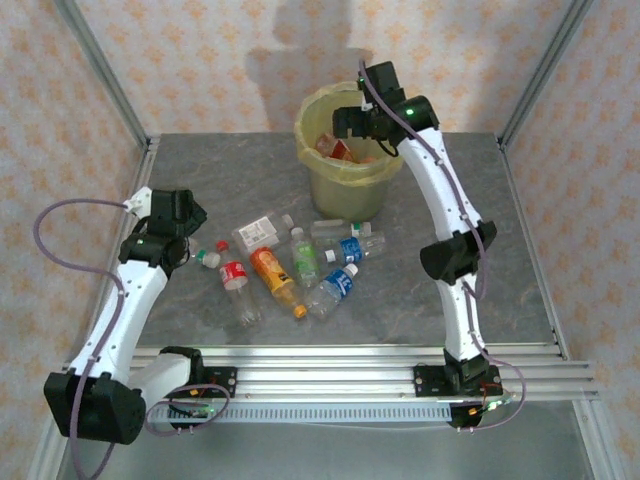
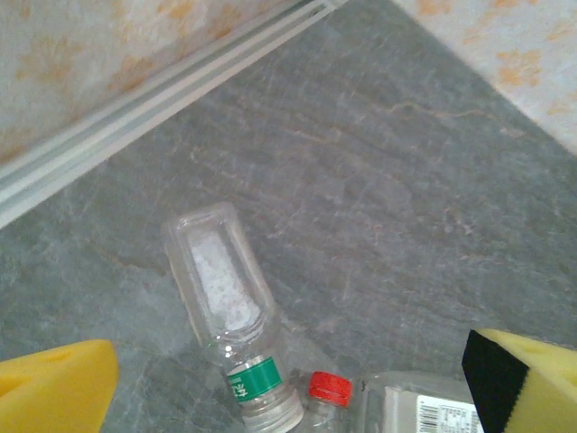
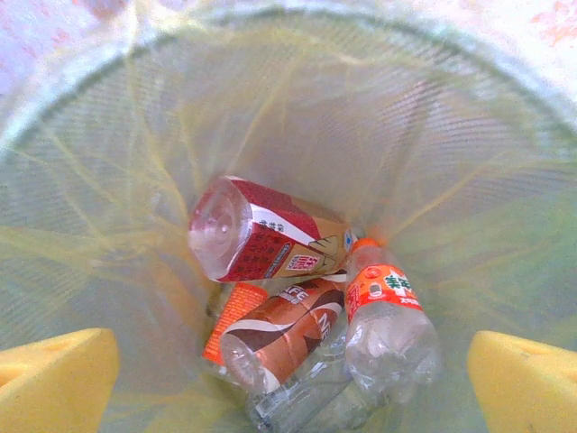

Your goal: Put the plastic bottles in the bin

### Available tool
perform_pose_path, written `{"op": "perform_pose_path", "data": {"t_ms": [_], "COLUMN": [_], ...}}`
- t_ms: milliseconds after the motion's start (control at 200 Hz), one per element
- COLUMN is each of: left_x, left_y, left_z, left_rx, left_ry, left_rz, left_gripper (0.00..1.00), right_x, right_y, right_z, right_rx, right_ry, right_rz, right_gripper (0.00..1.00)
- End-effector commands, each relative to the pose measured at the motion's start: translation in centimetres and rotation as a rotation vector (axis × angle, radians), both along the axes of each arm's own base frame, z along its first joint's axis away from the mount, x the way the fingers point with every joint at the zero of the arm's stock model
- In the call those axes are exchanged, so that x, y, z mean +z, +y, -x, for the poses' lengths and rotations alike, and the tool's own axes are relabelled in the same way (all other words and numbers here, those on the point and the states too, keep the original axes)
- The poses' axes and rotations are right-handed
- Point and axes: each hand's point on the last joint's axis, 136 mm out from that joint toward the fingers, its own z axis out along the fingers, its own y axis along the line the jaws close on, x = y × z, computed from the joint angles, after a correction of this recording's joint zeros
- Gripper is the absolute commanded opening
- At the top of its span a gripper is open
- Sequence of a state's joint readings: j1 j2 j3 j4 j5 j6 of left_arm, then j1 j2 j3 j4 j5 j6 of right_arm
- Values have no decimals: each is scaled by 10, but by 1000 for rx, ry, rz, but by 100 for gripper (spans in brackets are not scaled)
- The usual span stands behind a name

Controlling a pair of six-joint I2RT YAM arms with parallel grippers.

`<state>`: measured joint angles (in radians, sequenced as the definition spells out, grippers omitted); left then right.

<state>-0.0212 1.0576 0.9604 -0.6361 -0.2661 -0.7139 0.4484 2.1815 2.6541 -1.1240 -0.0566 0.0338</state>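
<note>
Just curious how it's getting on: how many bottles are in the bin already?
5 visible in the bin: a red-labelled bottle on top, a brown-labelled bottle below it, an orange-capped bottle at right, an orange-labelled one at left, a clear bottle underneath. More may be hidden beneath.

This looks like a robotics lab test cell rather than a home. A grey stone-patterned surface [image 1: 520,290] is boxed in by slim aluminium frame posts [image 1: 103,70] holding flat panels of pale orange floral wallpaper [image 1: 200,60]. Along the surface's near edge runs a ribbed aluminium rail [image 1: 330,372], with two white-and-black robot arms [image 1: 445,190] bolted to it side by side.
</note>
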Motion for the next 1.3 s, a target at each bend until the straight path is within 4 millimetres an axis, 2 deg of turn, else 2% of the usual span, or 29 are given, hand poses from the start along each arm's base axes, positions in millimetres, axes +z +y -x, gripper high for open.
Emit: {"op": "perform_pose_path", "data": {"t_ms": [0,245,550,921,1296], "left_x": [-18,-54,-86,-121,-149], "left_y": [1,13,24,34,45], "left_z": [-4,-15,-29,-43,-55], "left_rx": [24,67,94,119,152], "left_ry": [-2,45,110,167,226], "left_rz": [86,174,221,297,313], "left_gripper": [100,100,100,100,100], "right_x": [34,55,56,34,6], "right_y": [-11,-26,-54,-91,-102], "right_z": [21,48,93,142,160], "right_rx": [-17,-48,-96,-197,-243], "right_ry": [-37,-61,-105,-114,-64], "right_rz": [-34,-67,-102,-113,-121], "right_gripper": [99,99,99,99,99]}}
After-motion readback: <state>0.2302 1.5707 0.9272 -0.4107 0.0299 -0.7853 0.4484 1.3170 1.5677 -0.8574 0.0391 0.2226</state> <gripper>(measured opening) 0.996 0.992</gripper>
